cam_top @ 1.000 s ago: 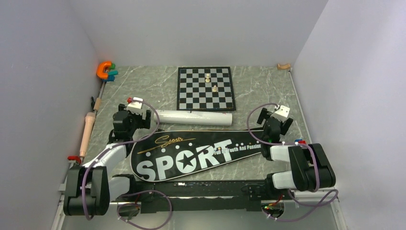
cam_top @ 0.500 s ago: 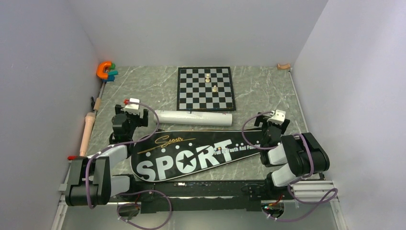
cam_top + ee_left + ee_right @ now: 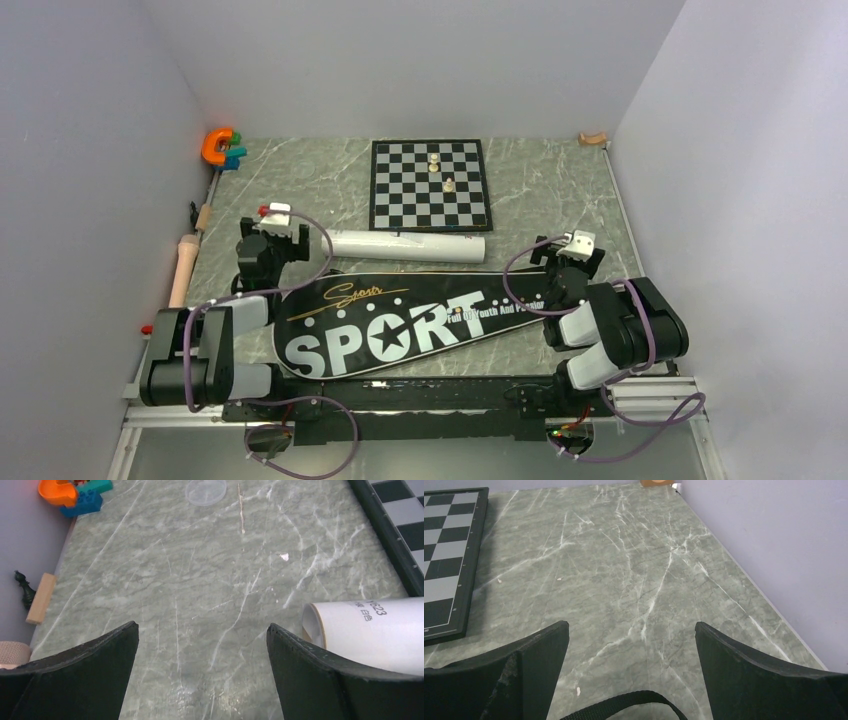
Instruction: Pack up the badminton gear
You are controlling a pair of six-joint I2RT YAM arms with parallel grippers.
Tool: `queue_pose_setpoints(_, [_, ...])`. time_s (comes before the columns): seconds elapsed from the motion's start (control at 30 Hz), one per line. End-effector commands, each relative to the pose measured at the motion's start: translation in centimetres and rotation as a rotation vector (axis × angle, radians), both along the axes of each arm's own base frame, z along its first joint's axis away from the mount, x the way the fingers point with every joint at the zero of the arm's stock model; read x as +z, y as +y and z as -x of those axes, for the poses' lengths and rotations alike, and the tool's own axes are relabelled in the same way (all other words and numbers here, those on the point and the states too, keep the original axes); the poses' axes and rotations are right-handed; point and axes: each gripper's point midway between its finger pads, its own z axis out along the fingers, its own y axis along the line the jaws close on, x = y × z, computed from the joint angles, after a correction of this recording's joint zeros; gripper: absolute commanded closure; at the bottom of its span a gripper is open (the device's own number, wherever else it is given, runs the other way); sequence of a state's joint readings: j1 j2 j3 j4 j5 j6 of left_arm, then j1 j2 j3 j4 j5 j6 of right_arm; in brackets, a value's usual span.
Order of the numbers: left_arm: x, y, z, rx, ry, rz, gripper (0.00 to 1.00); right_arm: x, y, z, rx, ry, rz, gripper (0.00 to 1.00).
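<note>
Centrally, the black bag [image 3: 400, 322] lies by the near edge of the surface [image 3: 540, 190], white tube [image 3: 405, 245] just behind; left hand [image 3: 202, 630] and right hand [image 3: 631, 627] gape wide, empty.

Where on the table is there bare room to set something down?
Right of the chessboard to the right wall is bare marble. Left of it, toward the orange toy, is bare except a clear lid. The near strip is crowded with the white tube and black bag.
</note>
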State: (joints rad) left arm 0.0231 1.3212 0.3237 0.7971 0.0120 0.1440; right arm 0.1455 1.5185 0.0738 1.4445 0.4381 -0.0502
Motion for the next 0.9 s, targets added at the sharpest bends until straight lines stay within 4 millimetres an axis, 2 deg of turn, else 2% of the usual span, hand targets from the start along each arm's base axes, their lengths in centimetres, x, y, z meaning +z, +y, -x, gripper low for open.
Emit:
queue_pose_setpoints(0.0, [2.5,-0.8,1.3,-0.056,-0.214,-0.001,0.01,1.8,0.0,-0.6,-0.009,-0.066,-0.013,0.00])
queue_pose_setpoints(0.07, [2.6,-2.4,2.8,-0.147,-0.253,-0.037,0.01,1.8,0.2,-0.5,0.006,-0.068,-0.004,0.00])
queue_pose_setpoints(0.13, [1.8,-1.7,1.9,-0.104,-0.193,-0.012,0.01,1.7,0.3,-0.9,0.006,-0.057,-0.006,0.00])
queue_pose_setpoints(0.17, [2.3,-1.1,0.8,-0.077,-0.194,0.004,0.01,1.5,0.3,-1.5,0.000,-0.037,-0.013,0.00])
queue_pose_setpoints(0.23, [0.6,-0.5,0.7,-0.075,-0.090,0.050,0.00,0.2,-0.9,-2.8,-0.055,0.043,-0.069,0.00])
queue_pose_setpoints(0.27, [1.6,-0.4,0.6,-0.074,-0.146,0.051,0.01,-0.4,-1.4,-3.3,-0.046,0.071,-0.112,0.00])
queue_pose_setpoints(0.37, [1.3,-0.4,0.7,-0.072,-0.122,0.048,0.01,-0.4,-2.3,-3.2,-0.044,0.065,-0.144,0.00])
queue_pose_setpoints(0.87, [1.3,0.0,0.6,-0.049,-0.135,0.057,0.01,-0.1,-2.3,-3.0,-0.042,0.051,-0.132,0.00])
